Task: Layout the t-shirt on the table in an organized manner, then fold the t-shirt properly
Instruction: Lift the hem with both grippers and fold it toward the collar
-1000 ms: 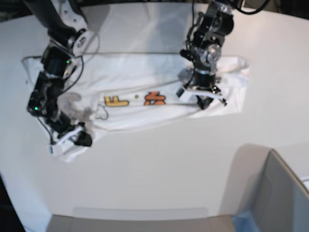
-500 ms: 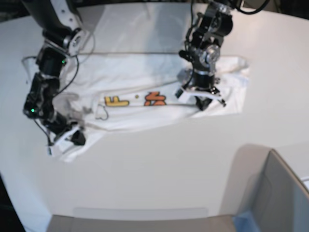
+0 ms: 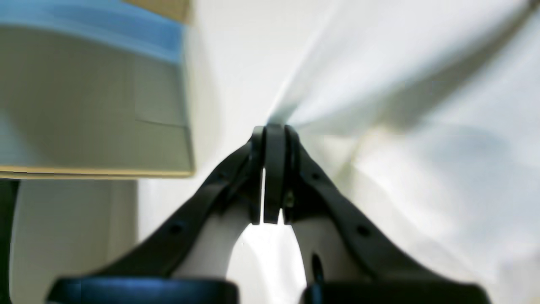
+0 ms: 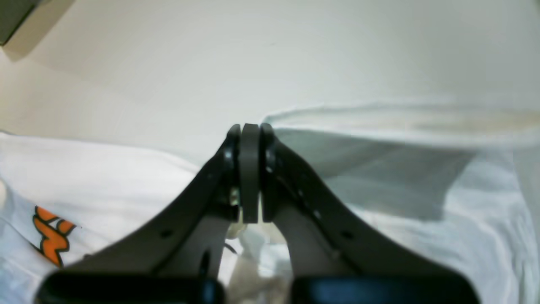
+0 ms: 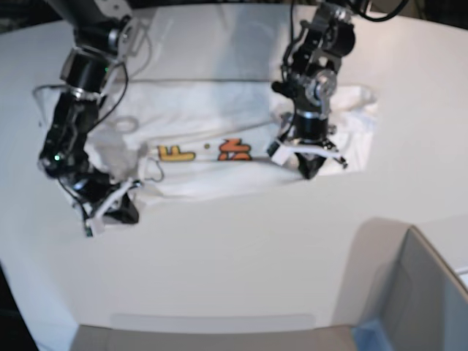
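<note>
The white t-shirt (image 5: pixel 212 117) lies spread across the table (image 5: pixel 241 241), yellow and orange lettering facing up near its front edge. In the base view my left gripper (image 5: pixel 311 167) sits on the shirt's right part. The left wrist view shows that gripper (image 3: pixel 274 131) shut on the t-shirt (image 3: pixel 422 126), with cloth fanning taut from the tips. My right gripper (image 5: pixel 117 212) is at the shirt's front left corner, where the cloth is bunched. In the right wrist view this gripper (image 4: pixel 250 128) is shut on the t-shirt (image 4: pixel 422 139), and a raised fold runs off to the right.
A grey box (image 5: pixel 424 292) with a blue edge stands at the front right corner; it also fills the upper left of the left wrist view as the grey box (image 3: pixel 84 105). Bare white tabletop stretches in front of the shirt. The table's edge curves at the left.
My right gripper has shut on the shirt's front left corner and drawn it inward, bunching the cloth there. The left gripper, still shut, has shifted slightly toward the front with its cloth.
</note>
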Motion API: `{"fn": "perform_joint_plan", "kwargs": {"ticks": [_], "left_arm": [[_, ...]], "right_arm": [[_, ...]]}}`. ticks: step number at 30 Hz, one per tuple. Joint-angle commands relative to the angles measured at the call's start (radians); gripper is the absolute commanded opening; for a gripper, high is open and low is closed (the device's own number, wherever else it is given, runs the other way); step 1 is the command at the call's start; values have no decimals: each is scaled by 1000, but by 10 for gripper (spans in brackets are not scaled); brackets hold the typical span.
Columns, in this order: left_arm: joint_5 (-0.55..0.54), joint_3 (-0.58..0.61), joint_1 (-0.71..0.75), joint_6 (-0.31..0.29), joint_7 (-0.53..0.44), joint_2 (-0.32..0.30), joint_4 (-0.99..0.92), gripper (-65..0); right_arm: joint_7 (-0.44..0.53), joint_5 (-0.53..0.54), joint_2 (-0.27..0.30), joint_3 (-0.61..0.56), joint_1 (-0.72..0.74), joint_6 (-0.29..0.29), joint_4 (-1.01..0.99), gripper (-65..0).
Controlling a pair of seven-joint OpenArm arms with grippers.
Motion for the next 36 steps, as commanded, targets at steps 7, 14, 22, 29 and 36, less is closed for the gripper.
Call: {"fn": "perform_joint_plan", "kwargs": {"ticks": [7, 14, 22, 29, 36], "left_arm": [[18, 0, -2, 13, -6, -25, 25, -650], [19, 0, 47, 13, -4, -65, 76, -650], [19, 0, 105, 12, -4, -76, 111, -650], [19, -1, 145, 12, 4, -107, 165, -650], [19, 7, 198, 12, 40, -108, 166, -650]], "right_arm": [[25, 19, 11, 3, -75, 14, 137, -650], [-39, 144, 37, 12, -186, 14, 294, -650], [-56, 199, 49, 14, -281, 14, 435, -650], [-56, 199, 46, 14, -348, 14, 504, -650], [-56, 214, 44, 90, -405, 14, 538, -650]]}}
